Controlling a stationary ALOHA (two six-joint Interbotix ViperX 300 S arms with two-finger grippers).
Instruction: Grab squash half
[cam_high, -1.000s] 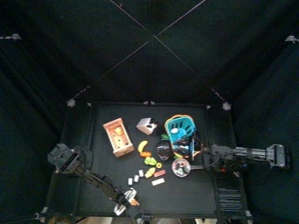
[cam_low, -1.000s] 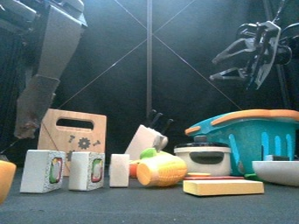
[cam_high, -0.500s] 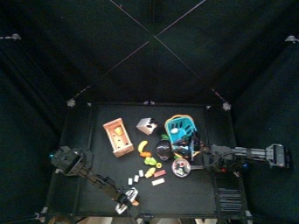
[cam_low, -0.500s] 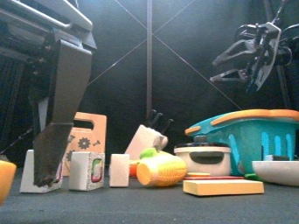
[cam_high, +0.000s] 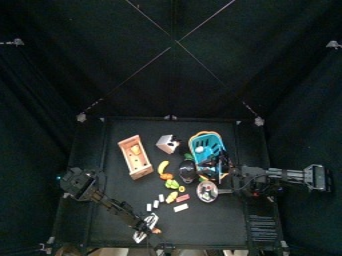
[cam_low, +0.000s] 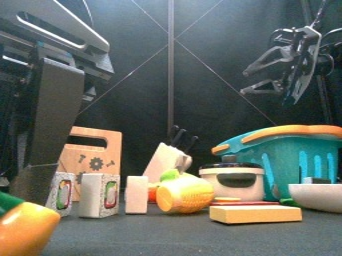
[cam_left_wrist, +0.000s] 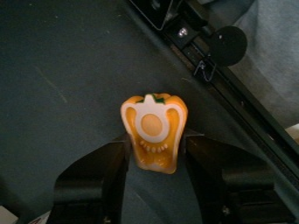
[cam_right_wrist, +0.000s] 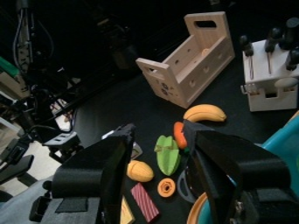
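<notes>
Tabletop: toy items clustered mid-surface. Right end effector: raised at right, released, empty. Left end effector: lowered, jaws apart, flanking the squash half, which lies at the tabletop's front edge.

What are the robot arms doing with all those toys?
The left arm is down at the table's front edge with its fingers on either side of an orange and yellow toy piece. They look open, not squeezing it. The right arm's fingers hang open in the air above the blue basket, holding nothing. Little toy foods, small cartons and a wooden box sit on the table.
</notes>
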